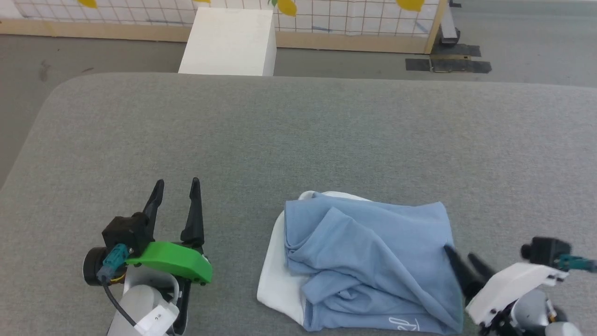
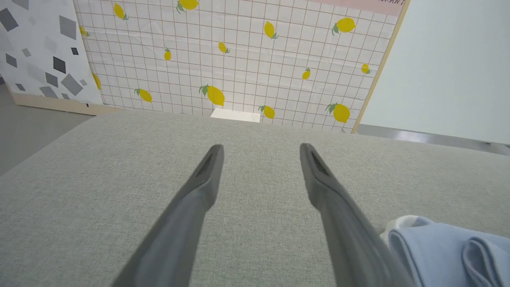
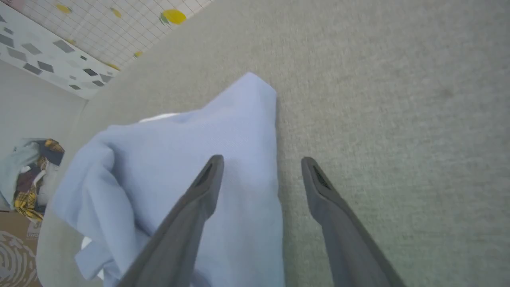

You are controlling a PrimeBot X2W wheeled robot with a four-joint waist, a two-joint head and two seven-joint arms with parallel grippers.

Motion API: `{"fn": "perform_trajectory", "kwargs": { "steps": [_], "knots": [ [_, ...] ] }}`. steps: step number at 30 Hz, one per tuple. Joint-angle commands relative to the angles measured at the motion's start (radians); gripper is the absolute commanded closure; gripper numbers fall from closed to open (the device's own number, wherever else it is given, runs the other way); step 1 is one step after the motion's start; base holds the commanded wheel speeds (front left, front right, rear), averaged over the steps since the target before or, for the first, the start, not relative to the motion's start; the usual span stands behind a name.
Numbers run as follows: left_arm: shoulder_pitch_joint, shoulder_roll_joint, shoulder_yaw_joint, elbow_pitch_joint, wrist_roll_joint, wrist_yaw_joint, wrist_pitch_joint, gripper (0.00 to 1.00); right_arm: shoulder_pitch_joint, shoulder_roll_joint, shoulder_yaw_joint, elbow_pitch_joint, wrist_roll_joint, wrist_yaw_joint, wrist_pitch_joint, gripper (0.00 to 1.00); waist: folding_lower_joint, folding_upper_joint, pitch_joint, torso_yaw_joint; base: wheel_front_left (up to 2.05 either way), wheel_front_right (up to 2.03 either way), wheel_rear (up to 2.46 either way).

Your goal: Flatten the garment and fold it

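Garment (image 1: 373, 261) heaped; right hand (image 1: 459, 254) spread, straddles its edge; left hand (image 1: 177, 182) spread, well aside

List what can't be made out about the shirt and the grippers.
- Head view: the garment has its near hem and script logo just above the bottom edge; sleeves and collar are lost in folds.
- Same view: the right gripper is blurred; whether it touches the cloth is unclear.
- Left wrist view: the frame corner cuts off most of the garment.
- Right wrist view: a clothes heap is blurred and cut by the left edge.
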Motion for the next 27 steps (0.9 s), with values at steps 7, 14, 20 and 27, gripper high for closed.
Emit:
{"fn": "perform_trajectory", "kwargs": {
  "steps": [7, 14, 20, 27],
  "knots": [
    [0.011, -0.005, -0.005, 0.016, 0.013, -0.008, -0.005, 0.0, -0.037, 0.001, 0.032, 0.127, 0.038, -0.001, 0.102, 0.0, -0.0001, 0.0, -0.004, 0.022, 0.0, 0.0, 0.0],
    [0.017, -0.007, -0.004, 0.027, 0.014, -0.009, -0.005, 0.0, -0.081, 0.001, 0.082, 0.144, 0.015, -0.001, 0.147, 1.0, -0.0001, 0.0, -0.019, 0.022, 0.0, 0.0, 0.0],
    [0.028, -0.007, 0.01, 0.02, 0.016, -0.002, -0.005, 0.0, -0.136, 0.001, 0.123, -0.023, -0.242, -0.001, 0.166, 1.0, -0.0001, 0.0, -0.026, -0.009, 0.0, 0.0, 0.0],
    [0.031, -0.004, 0.04, -0.006, 0.014, 0.009, -0.005, 0.0, -0.242, -0.058, 0.279, -0.217, -0.529, -0.001, 0.236, 1.0, -0.0001, 0.0, -0.004, -0.106, 0.0, 0.0, 0.0]
  ]
}}
